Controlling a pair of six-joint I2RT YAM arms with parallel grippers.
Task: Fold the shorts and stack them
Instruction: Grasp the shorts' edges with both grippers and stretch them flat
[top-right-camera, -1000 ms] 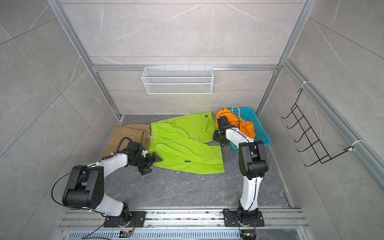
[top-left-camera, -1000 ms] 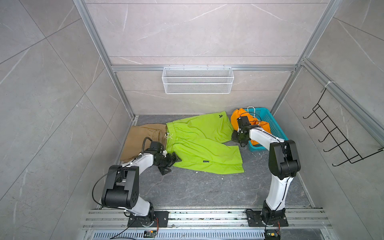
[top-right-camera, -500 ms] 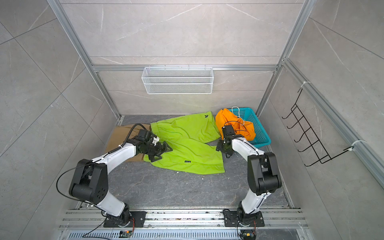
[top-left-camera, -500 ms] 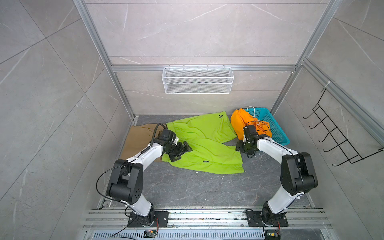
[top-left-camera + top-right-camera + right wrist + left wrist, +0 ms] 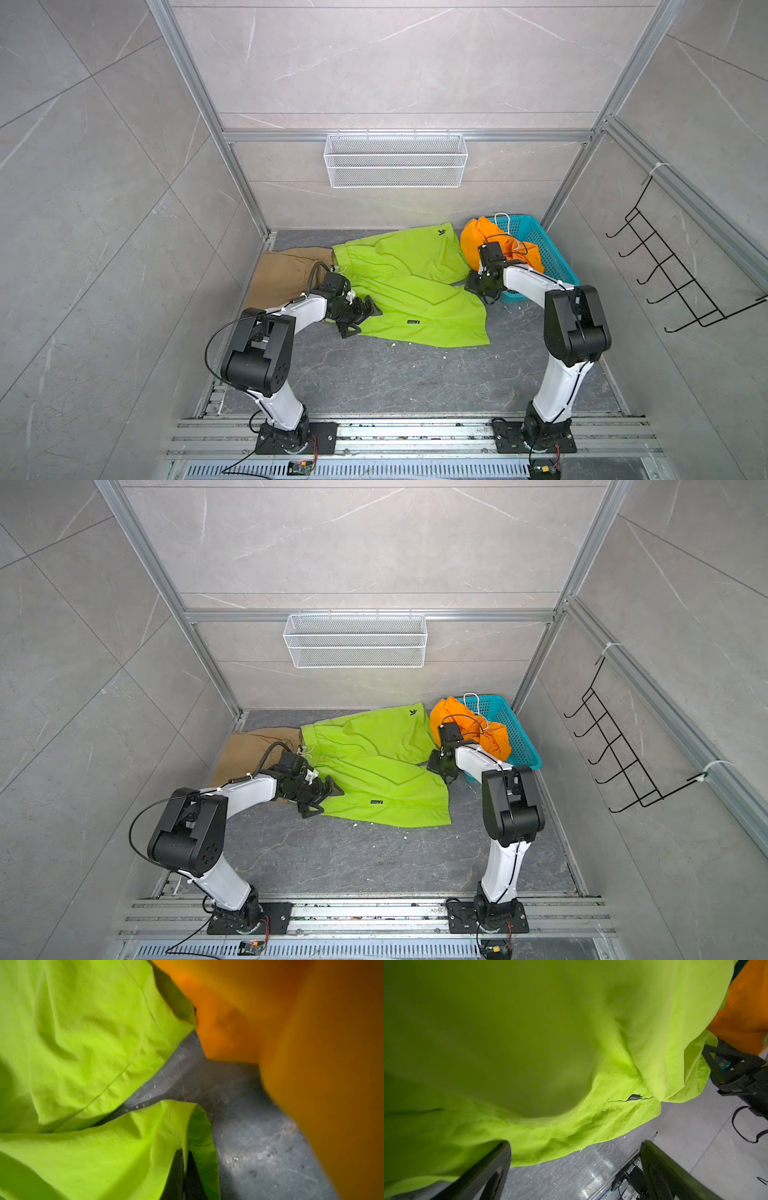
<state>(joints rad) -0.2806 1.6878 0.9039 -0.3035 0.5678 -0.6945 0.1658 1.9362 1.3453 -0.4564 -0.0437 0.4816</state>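
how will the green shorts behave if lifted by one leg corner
Probably floppy: the green shorts lie wrinkled and flat on the floor, so the rest would likely sag and hang. Likely light too, since the thin fabric tents up where the right hand pinches the hem.

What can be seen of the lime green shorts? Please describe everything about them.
The lime green shorts are thin, wrinkled fabric with a gathered waistband and small dark labels, one on each leg. They lie spread out, unfolded, on the grey floor, their waist meeting the khaki shorts and the far leg touching the orange shorts. The right gripper is shut on a hem corner. The open left gripper sits at the near leg's waist-side edge.
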